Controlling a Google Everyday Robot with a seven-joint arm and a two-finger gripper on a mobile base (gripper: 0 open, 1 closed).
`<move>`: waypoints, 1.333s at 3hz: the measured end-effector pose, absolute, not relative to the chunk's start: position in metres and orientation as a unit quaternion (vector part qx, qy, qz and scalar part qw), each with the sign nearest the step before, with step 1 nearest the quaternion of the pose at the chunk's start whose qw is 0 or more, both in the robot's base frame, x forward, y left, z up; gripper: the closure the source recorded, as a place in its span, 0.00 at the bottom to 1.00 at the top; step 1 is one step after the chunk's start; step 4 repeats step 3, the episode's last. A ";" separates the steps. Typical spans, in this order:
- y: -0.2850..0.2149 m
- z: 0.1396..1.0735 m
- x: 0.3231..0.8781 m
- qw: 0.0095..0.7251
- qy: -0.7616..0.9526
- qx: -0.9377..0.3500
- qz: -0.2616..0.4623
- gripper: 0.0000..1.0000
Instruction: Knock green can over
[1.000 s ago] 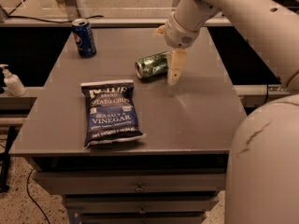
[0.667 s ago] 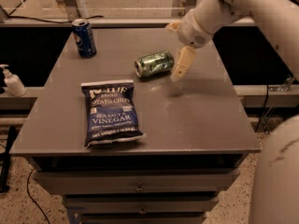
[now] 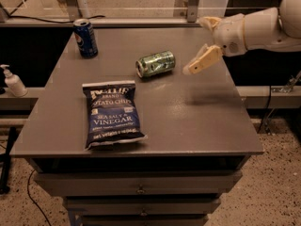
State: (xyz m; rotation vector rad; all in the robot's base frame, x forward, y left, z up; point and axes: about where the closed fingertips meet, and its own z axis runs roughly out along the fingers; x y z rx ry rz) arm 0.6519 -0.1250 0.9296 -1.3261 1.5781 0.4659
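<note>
The green can point(image 3: 155, 63) lies on its side in the middle back of the grey table point(image 3: 197, 121), its silver top facing left. My gripper point(image 3: 194, 67) hangs above the table just to the right of the can, a short gap away and not touching it. It points down and left from the white arm point(image 3: 256, 29), which comes in from the right edge.
A dark blue Pepsi can point(image 3: 85, 37) stands upright at the back left corner. A blue bag of salt and vinegar chips point(image 3: 114, 113) lies flat at the front left. A pump bottle point(image 3: 13, 81) stands on a ledge left of the table. Drawers are below the tabletop.
My gripper and arm have drawn back to the right and upward, away from the green can. The can stays on its side in the same place.
</note>
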 end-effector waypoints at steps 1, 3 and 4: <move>-0.158 0.939 0.630 0.563 0.647 -0.458 0.234 0.00; -0.199 0.951 0.610 0.619 0.646 -0.371 0.249 0.00; -0.199 0.951 0.610 0.619 0.646 -0.371 0.249 0.00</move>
